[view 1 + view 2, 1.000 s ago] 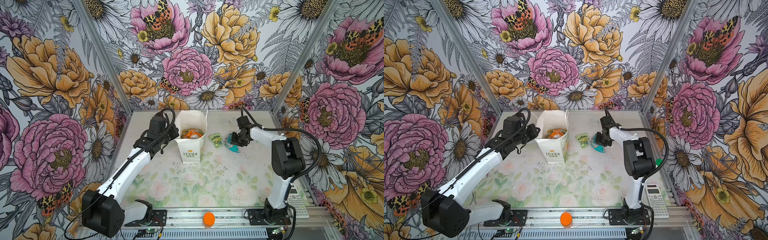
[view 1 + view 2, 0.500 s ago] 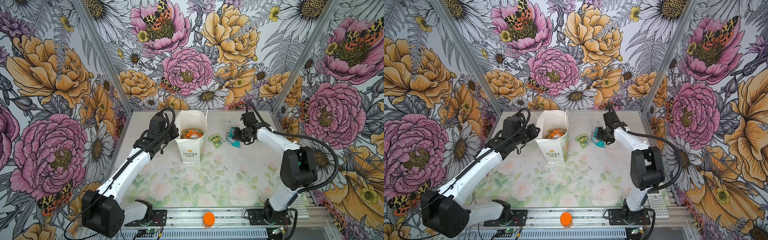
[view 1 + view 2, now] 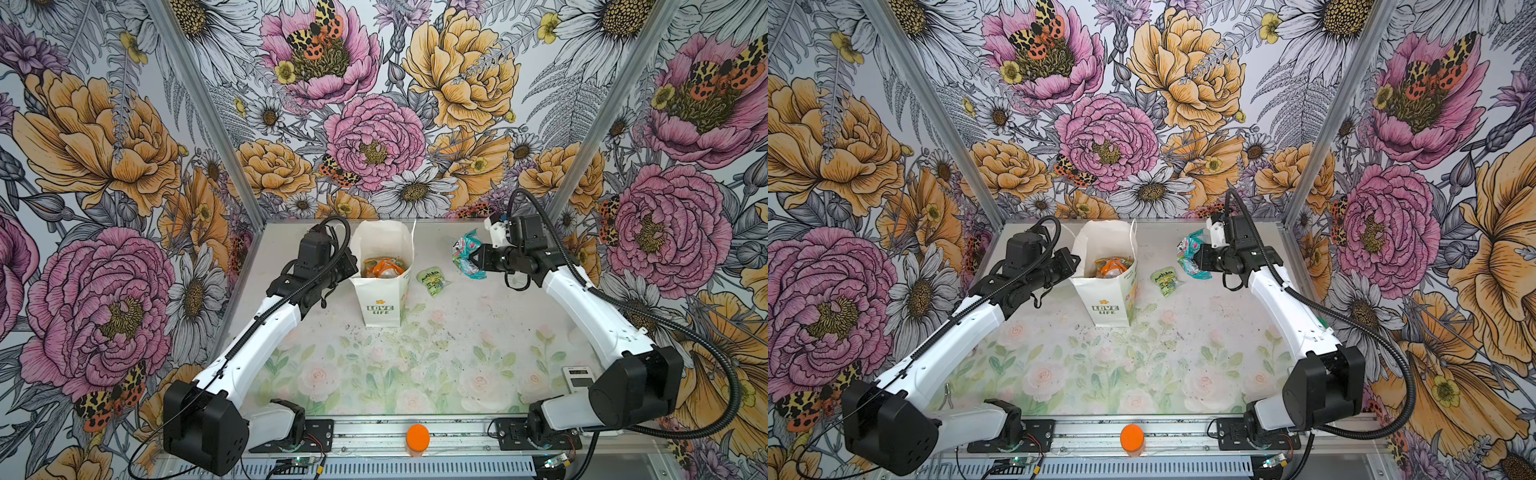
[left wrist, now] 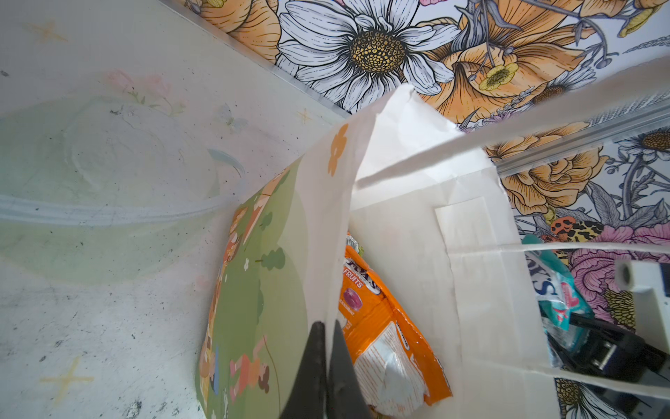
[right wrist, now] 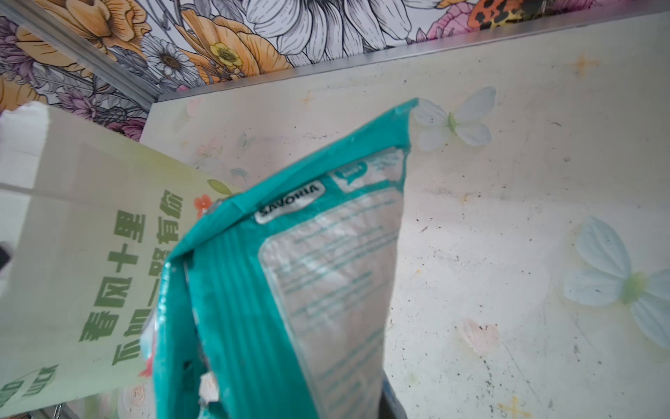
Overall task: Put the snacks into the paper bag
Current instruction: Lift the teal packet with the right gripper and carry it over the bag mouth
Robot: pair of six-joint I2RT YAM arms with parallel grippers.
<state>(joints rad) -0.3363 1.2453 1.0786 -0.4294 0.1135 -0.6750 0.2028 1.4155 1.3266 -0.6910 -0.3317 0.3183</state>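
Note:
The white paper bag stands upright at the back middle of the table, mouth open. My left gripper is shut on the bag's left wall at the rim. An orange snack packet lies inside with others beneath. My right gripper is shut on a teal snack packet, held in the air right of the bag. A pale green snack packet lies on the table between bag and gripper.
Flowered walls close in the back and both sides. An orange round knob sits on the front rail. A small grey device with a screen lies at the table's right edge beside the right arm's base.
My right gripper has lifted the teal packet off the table, almost straight up. The left arm and the bag have not moved.

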